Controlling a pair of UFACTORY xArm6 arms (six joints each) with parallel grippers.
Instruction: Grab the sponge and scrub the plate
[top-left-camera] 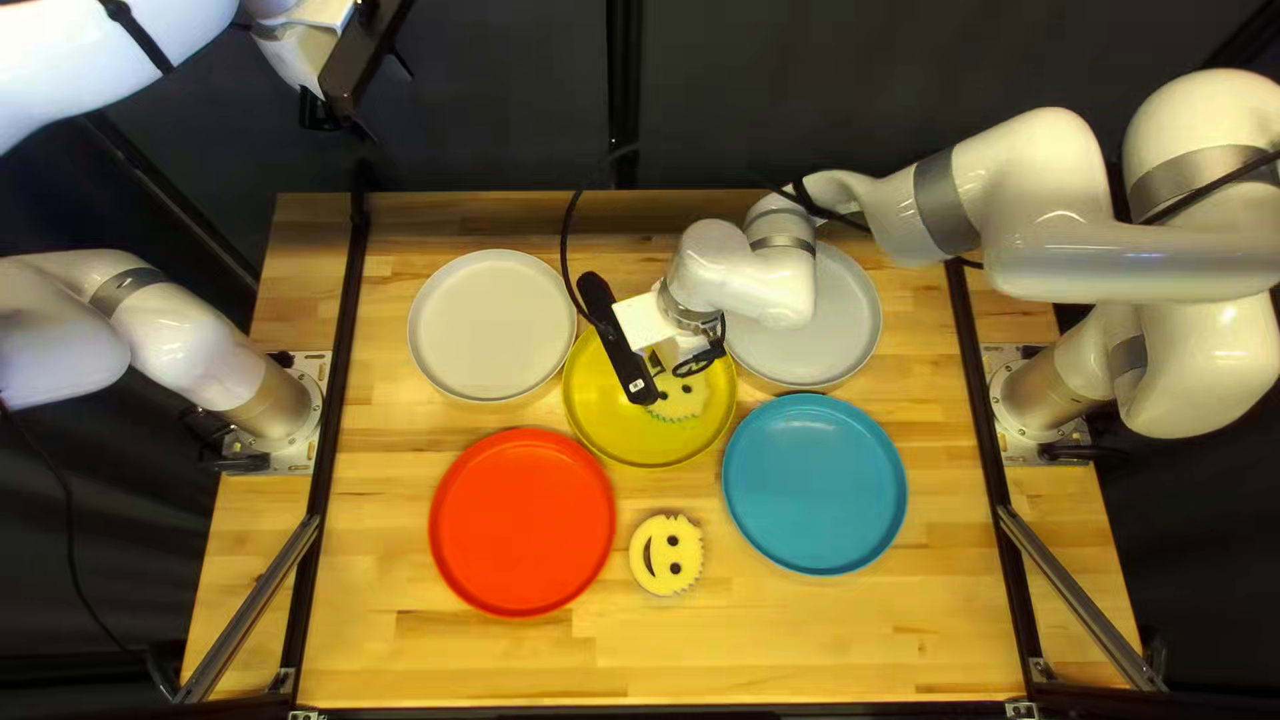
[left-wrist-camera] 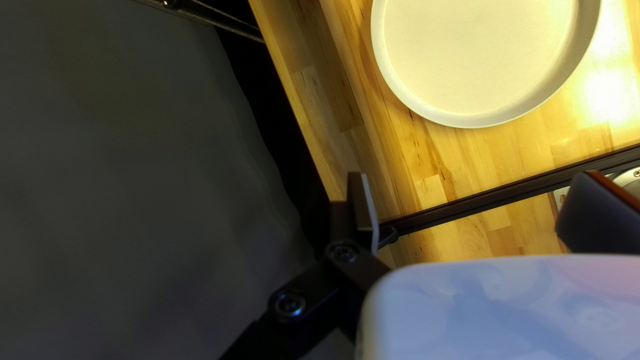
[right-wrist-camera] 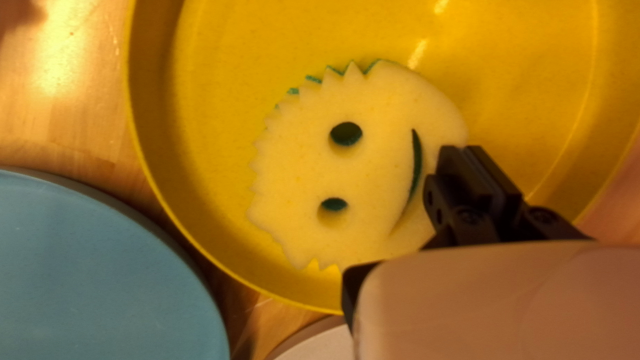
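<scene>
Top left view: dark curtain (top-left-camera: 827, 94) behind wooden table (top-left-camera: 827, 640).

Looked like a robotics lab, with white arms (top-left-camera: 1134, 260) mounted at either side of a wooden worktop (top-left-camera: 827, 640), black rails (top-left-camera: 342, 347) along it and a dark curtain (top-left-camera: 827, 80) behind.

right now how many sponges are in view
2: one sponge on the yellow plate, another sponge between the red plate and blue plate. My right arm may hide more.
</scene>
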